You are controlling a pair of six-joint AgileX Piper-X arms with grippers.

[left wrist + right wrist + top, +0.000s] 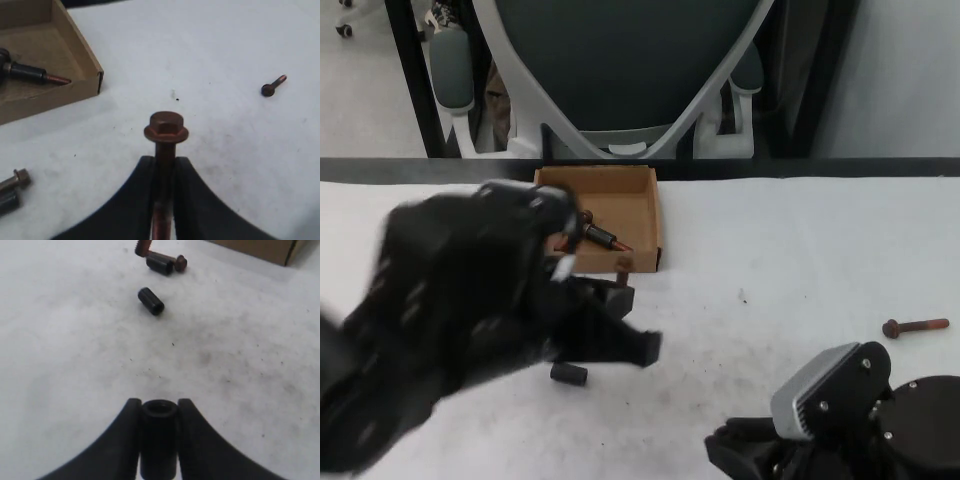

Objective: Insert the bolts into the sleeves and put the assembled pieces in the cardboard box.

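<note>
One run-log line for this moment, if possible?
left gripper: shut on bolt | right gripper: shut on sleeve | cardboard box: assembled piece inside

Office-type lab room. White-covered bench [800, 250] across the middle and lower frame. Office chair [620, 60] with armrests at top centre. Black frame post [405, 80] over pale floor [360, 110], upper left.

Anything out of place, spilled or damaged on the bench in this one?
Nothing looks damaged or spilled. One loose bolt lies alone far to the right on the bench, well apart from the cardboard box and the loose sleeve, but that seems only unassembled stock.
</note>
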